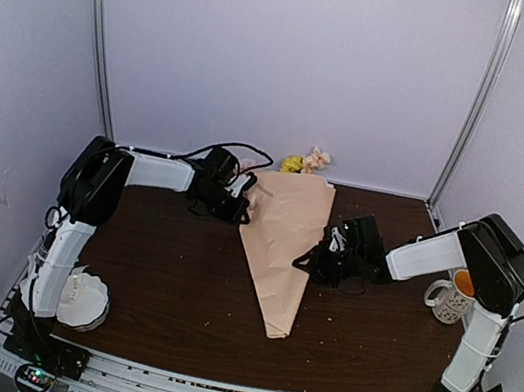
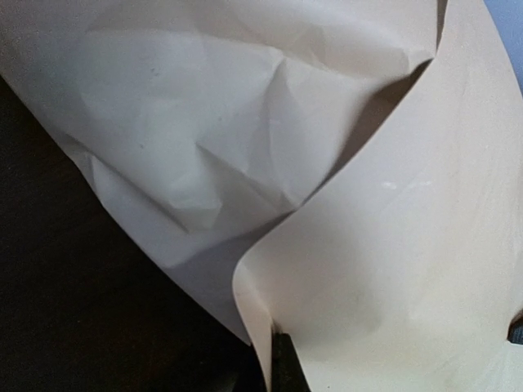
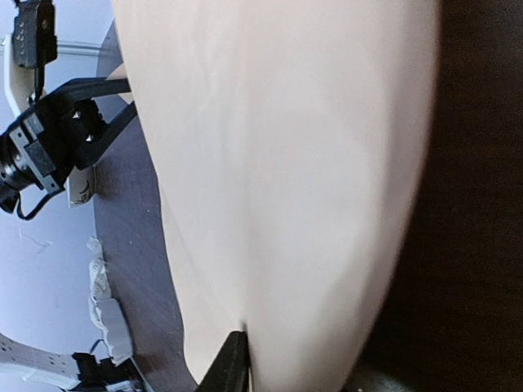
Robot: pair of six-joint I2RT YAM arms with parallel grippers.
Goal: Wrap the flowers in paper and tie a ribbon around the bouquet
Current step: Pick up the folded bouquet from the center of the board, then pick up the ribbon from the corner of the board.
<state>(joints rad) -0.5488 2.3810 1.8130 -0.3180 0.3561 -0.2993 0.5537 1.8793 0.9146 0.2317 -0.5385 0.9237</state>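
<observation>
Left jaws clamped on bouquet (image 1: pixel 280 240) edge | right jaws at bouquet, grip unclear | mug (image 1: pixel 446 302) print unreadable

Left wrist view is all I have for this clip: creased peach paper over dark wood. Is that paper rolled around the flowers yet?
Observer: Yes. The top view shows the bouquet as a paper cone lying on the table. Its pointed tail faces the arms' bases, and yellow and pink blossoms stick out of the far mouth.
Operator: And where is the other arm?
Observer: The right end effector sits against the cone's right edge, about halfway along. I cannot tell whether it is gripping the paper.
</observation>
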